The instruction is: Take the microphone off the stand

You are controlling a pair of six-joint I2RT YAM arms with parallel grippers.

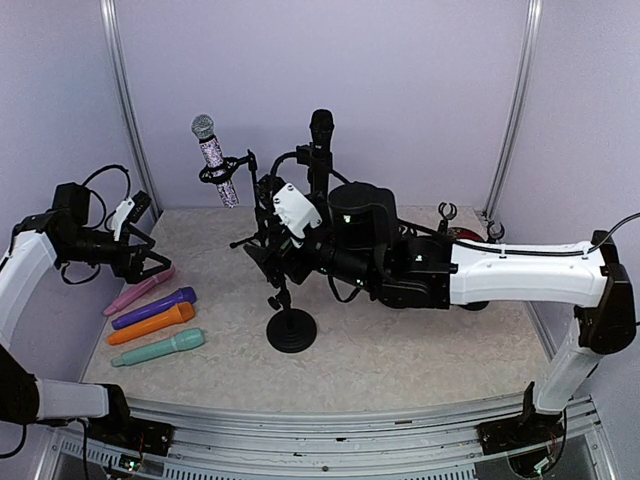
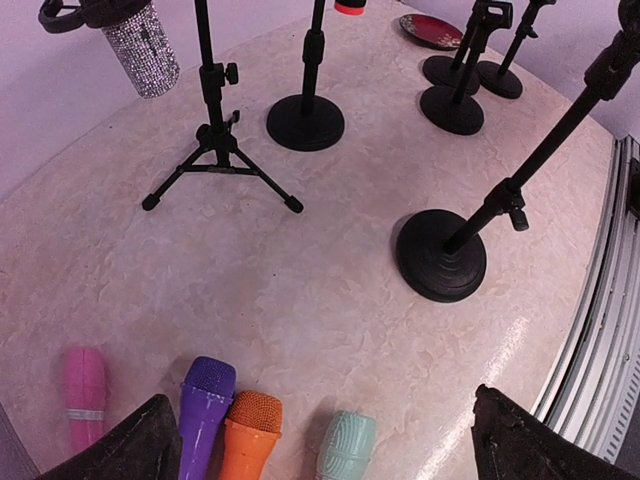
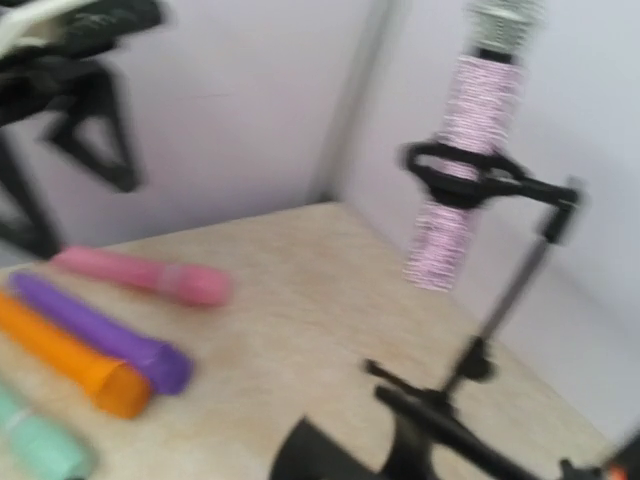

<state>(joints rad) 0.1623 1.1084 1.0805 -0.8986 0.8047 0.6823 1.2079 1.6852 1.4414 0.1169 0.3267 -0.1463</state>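
A glittery pink microphone (image 1: 213, 160) (image 3: 460, 190) stands upright in the clip of a tripod stand (image 2: 218, 165) at the back left. A black microphone (image 1: 321, 135) sits on a second stand behind the right arm. My right gripper (image 1: 262, 255) hovers beside the upper pole of a round-based stand (image 1: 291, 330), below and to the right of the glittery microphone, open and holding nothing. The right wrist view is blurred. My left gripper (image 1: 150, 262) hangs open over the lying microphones, its fingers (image 2: 130, 450) wide apart and empty.
Pink (image 1: 140, 290), purple (image 1: 155, 308), orange (image 1: 150, 325) and teal (image 1: 158, 347) microphones lie side by side at the left. Two bare stands (image 1: 447, 215) and a red dish (image 2: 432, 30) are at the back right. A metal rail (image 1: 330, 420) lines the front edge.
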